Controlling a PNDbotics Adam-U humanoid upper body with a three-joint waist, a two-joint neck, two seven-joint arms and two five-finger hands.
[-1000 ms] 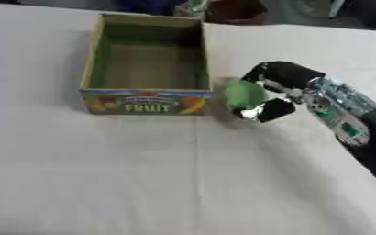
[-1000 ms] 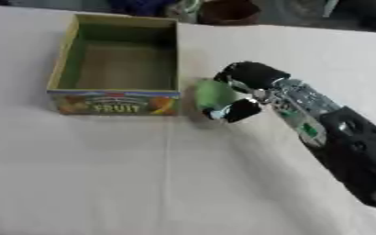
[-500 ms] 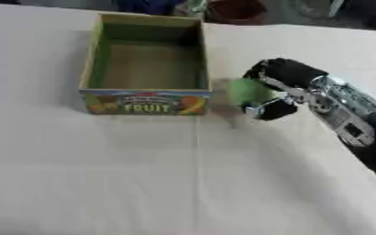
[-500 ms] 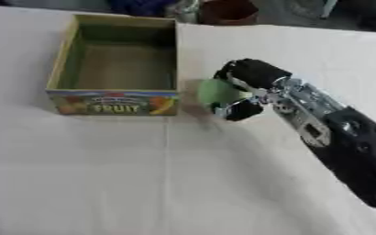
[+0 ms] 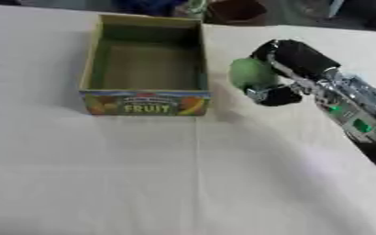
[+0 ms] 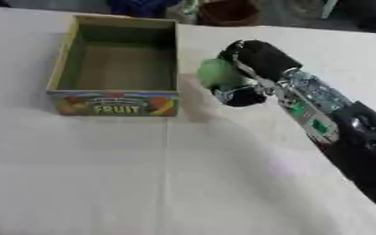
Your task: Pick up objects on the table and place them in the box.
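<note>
White tablecloth [image 5: 143, 174] w/ a centre crease covers the table; dark clutter along the far edge. Right hand [image 5: 291, 69] comes in from the right side, fingers and thumb curled round a green round object [image 5: 250, 74], prob. a fruit, held just right of the box, above the cloth. Object sits on the box-facing side of the hand, close to the box's right wall but apart from it. Box [image 5: 146, 103] is an open cardboard tray, "FRUIT" printed on the near wall, inside bare. Left hand not visible.
</note>
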